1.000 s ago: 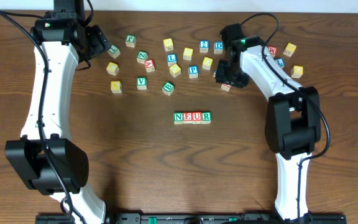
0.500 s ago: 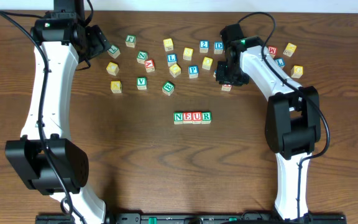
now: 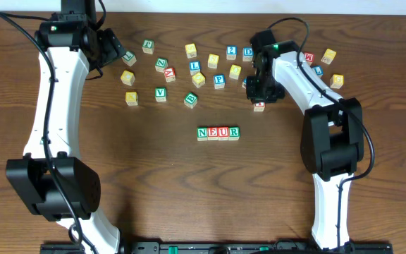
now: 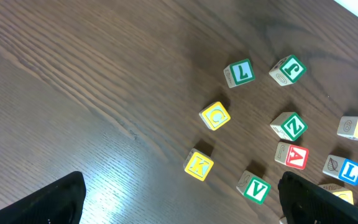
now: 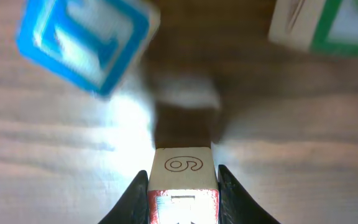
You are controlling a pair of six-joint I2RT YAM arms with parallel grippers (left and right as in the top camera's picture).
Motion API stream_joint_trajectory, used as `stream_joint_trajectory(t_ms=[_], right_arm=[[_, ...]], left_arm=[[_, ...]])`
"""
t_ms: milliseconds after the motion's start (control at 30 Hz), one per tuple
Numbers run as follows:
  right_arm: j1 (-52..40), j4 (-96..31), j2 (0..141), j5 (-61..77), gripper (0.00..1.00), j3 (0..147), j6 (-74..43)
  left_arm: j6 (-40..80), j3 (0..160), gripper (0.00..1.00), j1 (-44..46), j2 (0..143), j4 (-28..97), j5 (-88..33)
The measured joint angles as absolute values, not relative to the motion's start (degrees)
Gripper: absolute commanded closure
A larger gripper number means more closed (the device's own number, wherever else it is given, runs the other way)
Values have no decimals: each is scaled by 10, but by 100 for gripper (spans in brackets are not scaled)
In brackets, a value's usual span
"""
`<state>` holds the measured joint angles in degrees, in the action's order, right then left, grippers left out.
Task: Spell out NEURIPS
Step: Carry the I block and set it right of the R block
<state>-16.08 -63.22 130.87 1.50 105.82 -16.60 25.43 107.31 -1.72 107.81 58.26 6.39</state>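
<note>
The row of cubes N, E, U, R (image 3: 218, 132) lies at the middle of the table. My right gripper (image 3: 260, 97) is shut on a light-wood cube (image 3: 259, 106) behind and to the right of that row. In the right wrist view this cube (image 5: 183, 177) shows a burnt-in 6 on one side and a red-framed face whose letter I cannot read, and the fingers (image 5: 183, 194) press both its sides. A blue P cube (image 3: 219, 80) lies among the loose cubes. My left gripper (image 3: 113, 51) is open and empty at the back left, its fingers (image 4: 179, 205) spread above bare table.
Loose cubes are scattered along the back: green L (image 4: 238, 73), yellow C (image 4: 215, 116), yellow K (image 4: 199, 165), green V (image 4: 255, 188), green Z (image 4: 290, 126), red A (image 4: 293, 155). More cubes lie at the back right (image 3: 328, 56). A blurred blue cube (image 5: 82, 43) lies ahead of the right gripper.
My right gripper has moved a little towards the front of the table with the cube in it. The left arm and the NEUR row have not moved.
</note>
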Motion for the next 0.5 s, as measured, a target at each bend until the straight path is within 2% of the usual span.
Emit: stream_joint_trajectory(t_ms=[233,500], right_arm=[[-171,-708,1309,33,80,1058,-148],[-201,-729,1309,37,80,1058,-141]], left_arm=[[254,1073,2,-17,1078,583,64],[254,1073,2,-17,1078,583,64]])
